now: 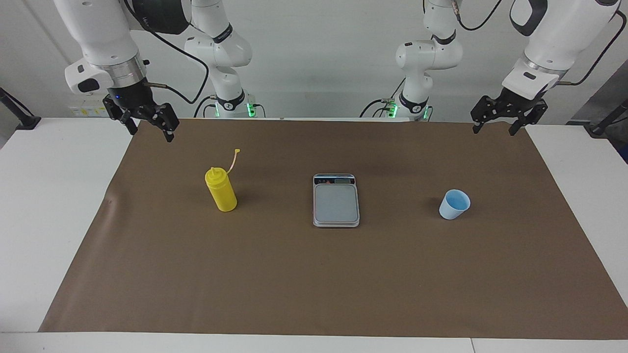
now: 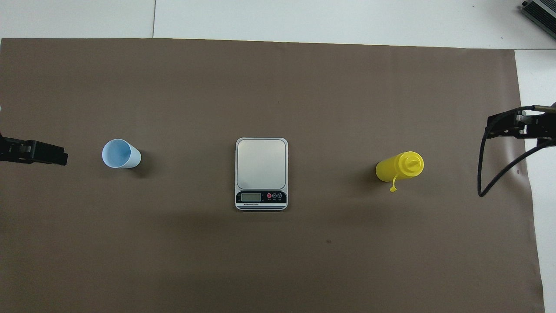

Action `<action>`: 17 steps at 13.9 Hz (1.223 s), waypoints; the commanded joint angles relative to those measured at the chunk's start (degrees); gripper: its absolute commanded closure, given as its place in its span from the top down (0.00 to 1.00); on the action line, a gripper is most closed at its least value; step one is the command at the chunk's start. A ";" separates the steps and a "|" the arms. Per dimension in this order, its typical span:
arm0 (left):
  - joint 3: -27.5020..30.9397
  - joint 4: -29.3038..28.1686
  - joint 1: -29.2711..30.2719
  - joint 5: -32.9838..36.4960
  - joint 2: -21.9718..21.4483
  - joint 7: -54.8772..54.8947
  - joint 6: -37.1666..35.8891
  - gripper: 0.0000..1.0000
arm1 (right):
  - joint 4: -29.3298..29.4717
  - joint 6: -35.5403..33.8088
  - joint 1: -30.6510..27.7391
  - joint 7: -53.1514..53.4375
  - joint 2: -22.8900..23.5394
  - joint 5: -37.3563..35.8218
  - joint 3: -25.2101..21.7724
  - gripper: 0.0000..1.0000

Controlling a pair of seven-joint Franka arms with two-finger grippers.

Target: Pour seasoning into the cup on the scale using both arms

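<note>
Here the scale [image 1: 336,201] sits mid-frame on the table [image 1: 314,274] between seasoning [image 1: 221,190] and cup [image 1: 454,204] (both upright), while the left gripper [image 1: 498,128] and right gripper [image 1: 149,134] hang spread at the upper corners.

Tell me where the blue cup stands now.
The cup stands upright on the brown mat, beside the scale, toward the left arm's end of the table, apart from both.

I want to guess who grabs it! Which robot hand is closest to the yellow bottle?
The right gripper. It hangs at the yellow bottle's end of the table, while the left gripper hangs at the blue cup's end.
</note>
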 commanded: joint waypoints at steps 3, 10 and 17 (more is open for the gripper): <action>0.79 -1.02 0.16 -0.56 -1.48 -0.17 -1.35 1.00 | -0.13 -0.21 -0.69 -1.28 -0.19 0.04 -0.09 1.00; 0.88 -1.29 0.16 -0.56 -1.57 -0.87 -1.36 1.00 | -0.13 -0.21 -0.69 -1.28 -0.19 0.04 -0.09 1.00; 0.97 -5.13 3.50 -0.73 -2.18 -1.05 4.59 1.00 | -0.22 -0.30 -0.51 -1.28 -0.19 0.04 -0.09 1.00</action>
